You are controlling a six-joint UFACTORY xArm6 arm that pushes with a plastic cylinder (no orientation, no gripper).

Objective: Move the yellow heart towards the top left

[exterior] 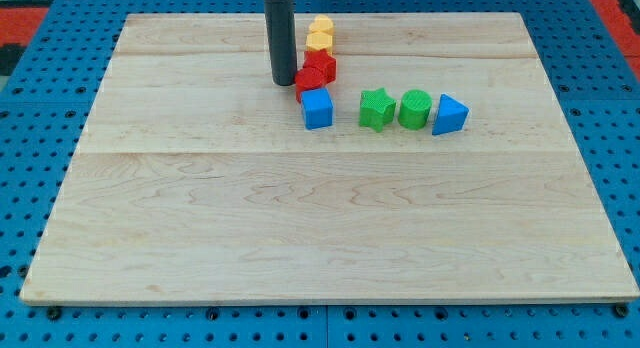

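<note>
- Wooden board: pale planks lying on a blue pegboard bench; a red area shows at the view's top left corner.
- Rod: dark, upright, entering from the top edge just left of centre. Its tip rests on the board near the top edge, just left of the red blocks, touching or almost touching them. There are no jaws to open or close; the rod holds nothing.
- Red blocks: shapes unclear, stacked closely in a short column right of the tip.
- Blue cube: directly below the red blocks, touching them.
- Yellow heart: at the column's top, against a yellow hexagon block, close to the board's top edge, right of the rod.
- Green star: right of the blue cube, slightly apart.
- Green cylinder: just beside the star.
- Blue triangle: touching the cylinder, ending the row.
</note>
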